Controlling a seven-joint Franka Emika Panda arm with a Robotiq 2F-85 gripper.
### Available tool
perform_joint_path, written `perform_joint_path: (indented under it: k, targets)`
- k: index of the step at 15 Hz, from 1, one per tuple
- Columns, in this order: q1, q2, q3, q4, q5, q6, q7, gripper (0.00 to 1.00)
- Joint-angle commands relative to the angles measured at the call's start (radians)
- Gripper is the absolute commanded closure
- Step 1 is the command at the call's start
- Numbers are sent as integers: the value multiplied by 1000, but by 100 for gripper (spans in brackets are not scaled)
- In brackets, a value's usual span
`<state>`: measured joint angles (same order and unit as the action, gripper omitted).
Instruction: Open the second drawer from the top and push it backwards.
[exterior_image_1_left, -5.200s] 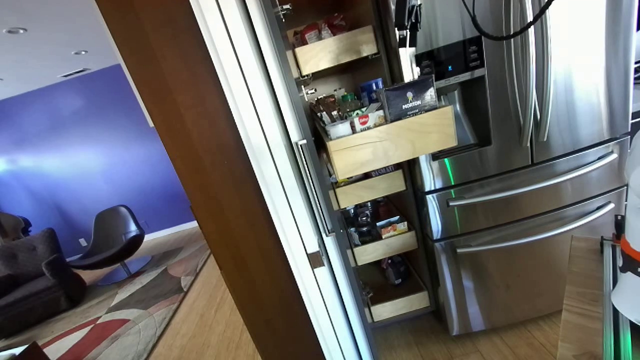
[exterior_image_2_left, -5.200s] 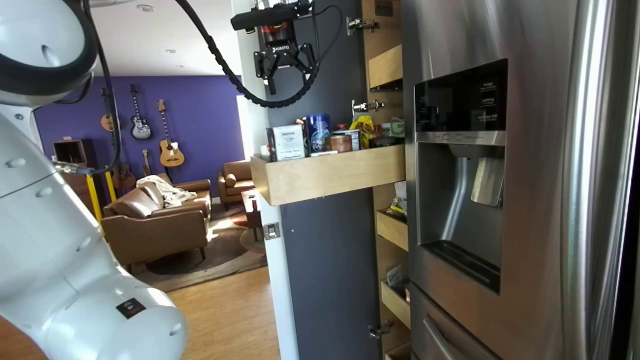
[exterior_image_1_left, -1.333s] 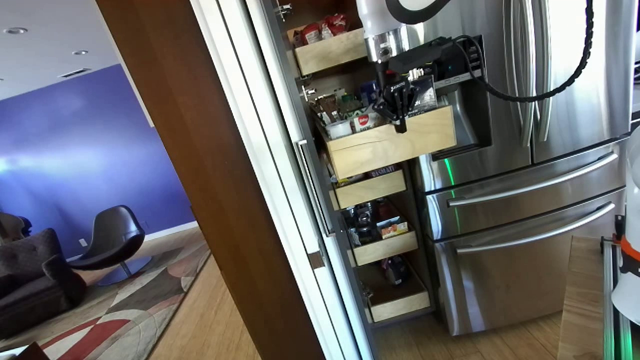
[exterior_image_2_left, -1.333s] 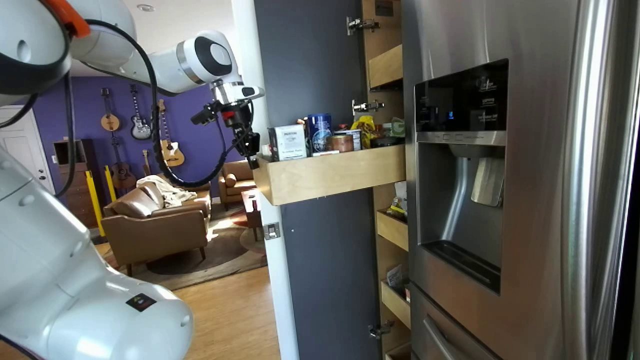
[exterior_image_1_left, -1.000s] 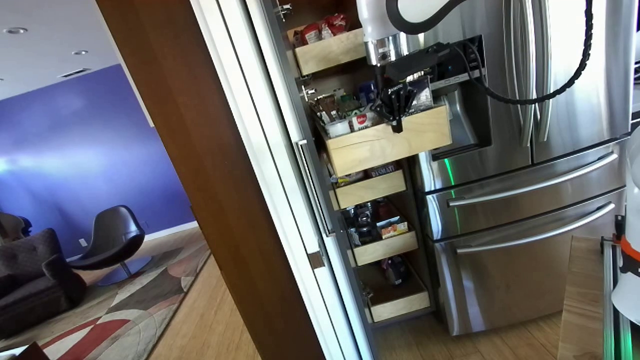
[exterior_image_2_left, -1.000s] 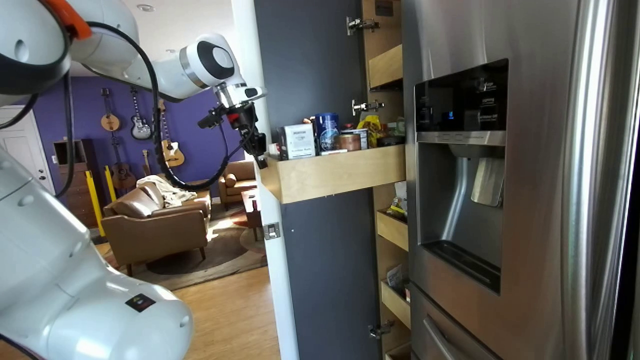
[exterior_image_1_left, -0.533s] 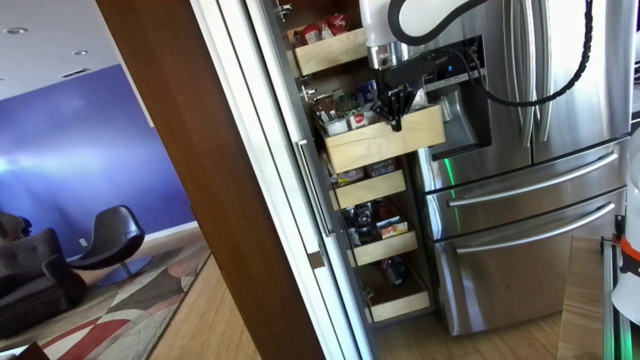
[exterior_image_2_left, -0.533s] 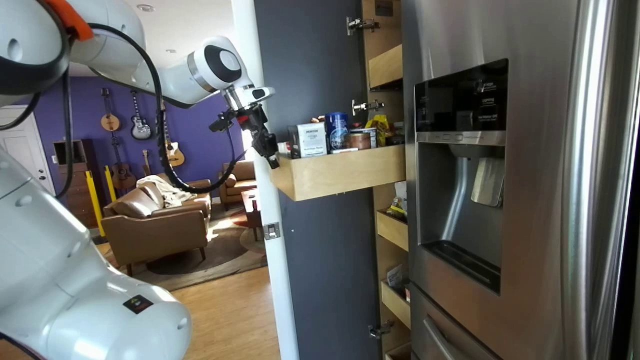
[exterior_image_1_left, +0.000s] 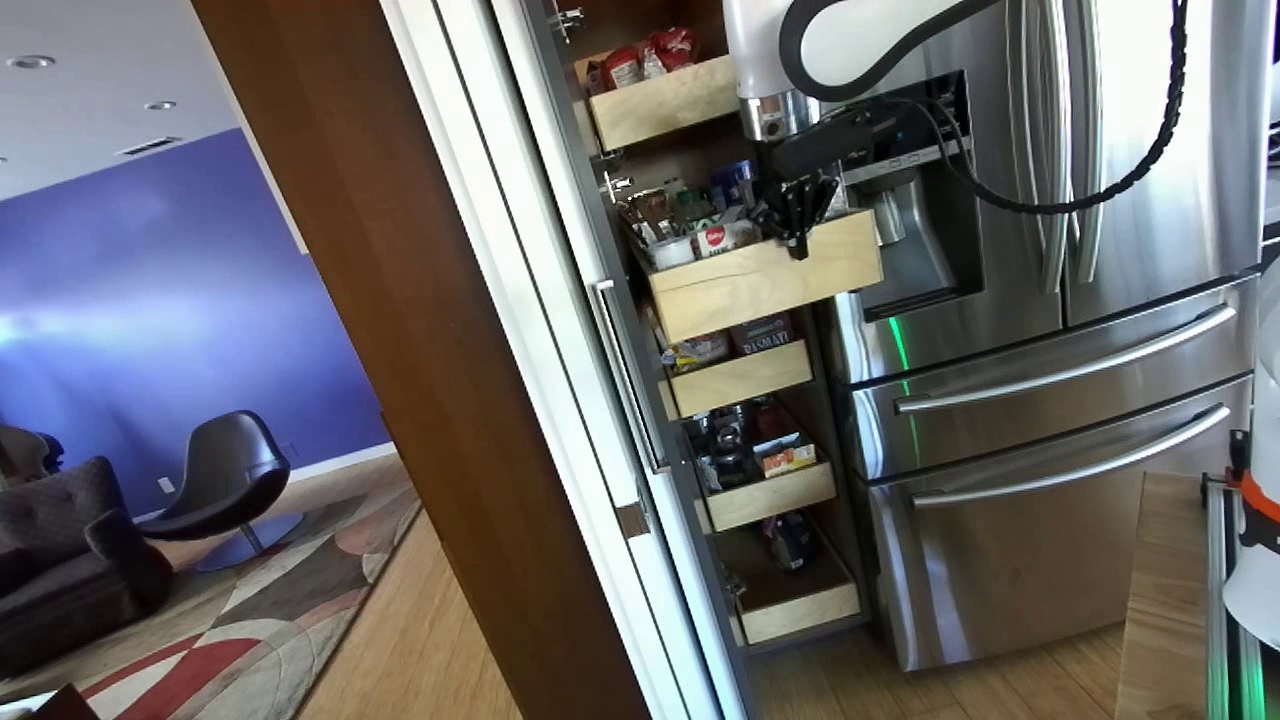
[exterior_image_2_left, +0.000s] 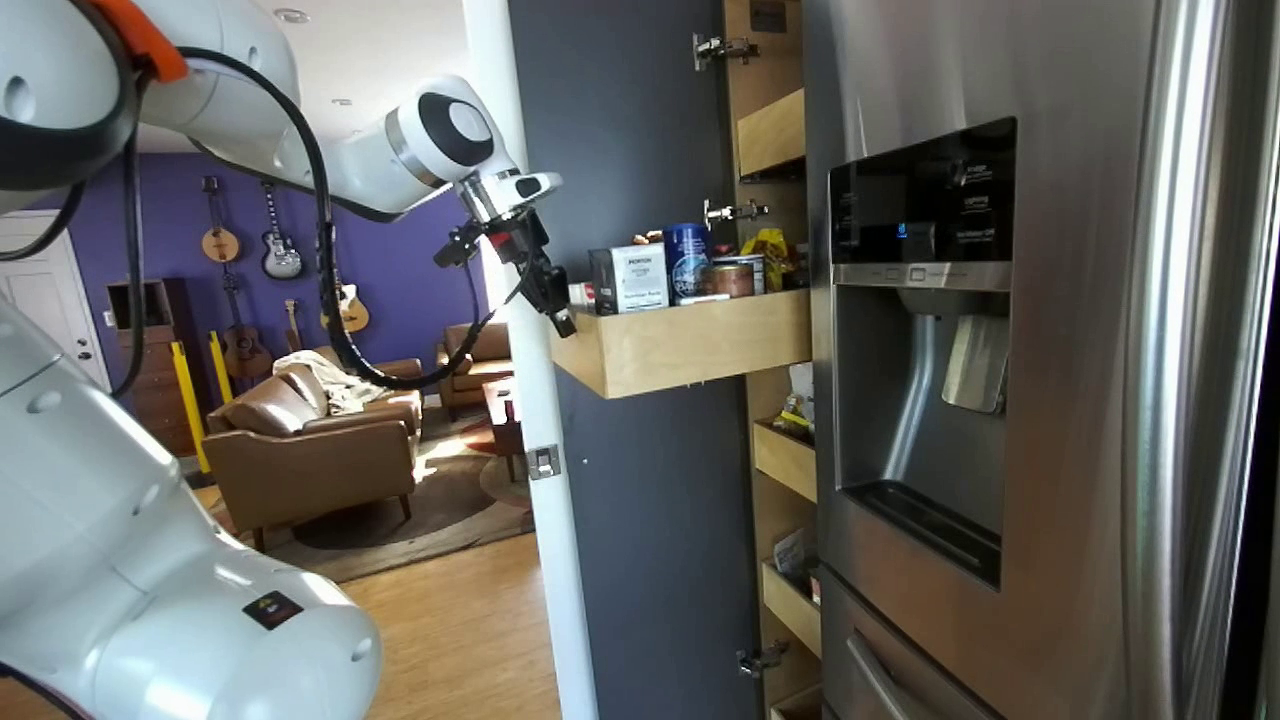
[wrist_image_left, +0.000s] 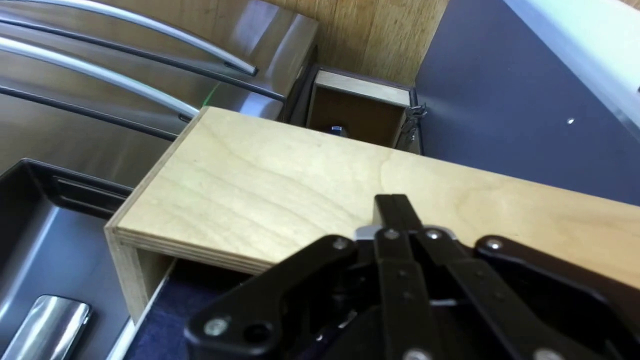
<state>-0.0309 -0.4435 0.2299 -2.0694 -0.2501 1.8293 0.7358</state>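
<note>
Set against the front face of the drawer, just under its upper rim, with the gripper tilted at the end of the arm. In the wrist view, with both jaws pressed together. As for the drawer: second from the top of those in sight, partly pulled out of the cupboard, jutting past the top drawer above and the third drawer below. In an exterior view, beyond the upper left corner of the worktop, well apart from its left edge, with the fridge in between. Backed in an exterior view by the door, swung wide.

Loaded, from the front inward, with a white box, a blue canister just beside it, a can and a yellow bag. In an exterior view, also with a tub at the front left and a red-marked box just beside. Filled higher up, in the top drawer, with red bags; lower down, with packets in the third drawer, an orange box in the fourth drawer and a dark bundle in the fifth drawer, too dim to name.

Crossed in front of the fridge, above the upper edge of the worktop, by a cable. Bordered along the right edge of the worktop by a metal rail. Far past the left edge, with a chair near a rug.
</note>
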Motion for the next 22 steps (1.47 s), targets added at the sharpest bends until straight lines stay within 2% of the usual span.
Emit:
perform_joint_path:
  k: [1, 4, 6, 7, 8, 9, 12, 14, 17, 18, 19, 21, 22]
  targets:
    - [-3, -11, -6, -37, -47, 49, 12, 100]
    - [18, -9, -20, -37, -9, 48, -30, 100]
    - [55, -24, -44, -27, 99, -9, -106, 100]
    - [71, -44, -57, -29, 157, -41, -151, 74]
    - [80, -58, -65, -28, 201, -78, -183, 73]
    - [91, -80, -75, -34, 242, -116, -229, 68]
    - [105, -137, -110, -56, 326, -237, -373, 44]
    - [113, -176, -137, -85, 344, -277, -494, 31]
    - [87, -204, -158, -119, 303, -279, -584, 7]
    - [83, -204, -165, -126, 289, -295, -613, 1]
    - [78, -204, -170, -133, 282, -299, -630, 0]
    - [78, -198, -173, -144, 261, -303, -675, 0]
    - [74, -180, -166, -112, 289, -292, -637, 0]
